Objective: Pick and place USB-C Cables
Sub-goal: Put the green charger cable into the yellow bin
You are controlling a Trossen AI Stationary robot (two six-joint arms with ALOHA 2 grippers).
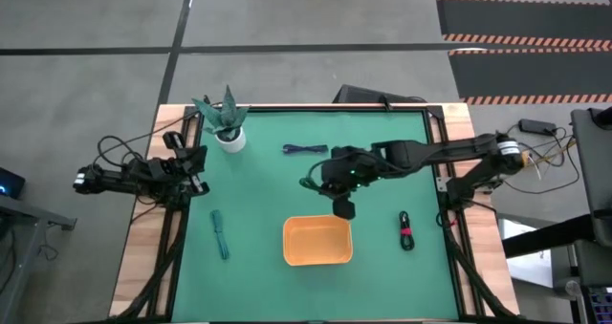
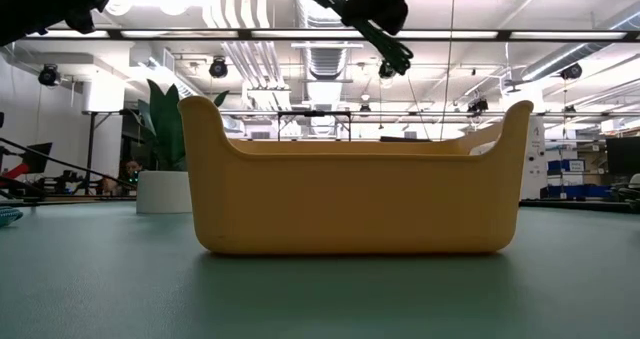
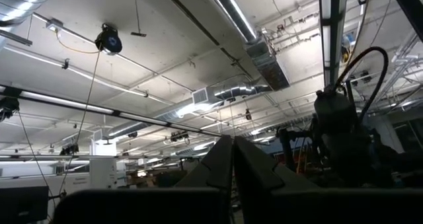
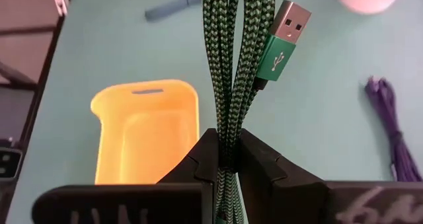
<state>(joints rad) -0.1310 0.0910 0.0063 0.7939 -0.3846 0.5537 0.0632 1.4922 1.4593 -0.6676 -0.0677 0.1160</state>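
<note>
My right gripper (image 1: 323,183) (image 4: 228,141) hangs over the middle of the green mat, just beyond the far rim of the orange tray (image 1: 317,241) (image 4: 145,131), shut on the green braided cable (image 4: 231,59) (image 1: 308,183). The dark blue cable (image 1: 304,150) (image 4: 390,125) lies flat on the mat farther back. The teal cable (image 1: 221,233) lies left of the tray, and the black cable with a red band (image 1: 406,230) lies to its right. My left gripper (image 1: 196,166) (image 3: 232,159) waits at the table's left edge, shut and tipped up toward the ceiling. My right gripper pinches the green cable's bundled strands (image 4: 228,121) between its two fingers, several strands side by side. The fingers close across the bundle. The free part, with the green USB plug (image 4: 284,39), sticks out past the fingertips, lifted clear of the mat.
A potted plant in a white pot (image 1: 228,128) stands at the mat's far left. The tray (image 2: 355,194) fills the low view. Wooden borders and black rails frame the mat (image 1: 258,181). Bare mat shows between the tray and the teal cable.
</note>
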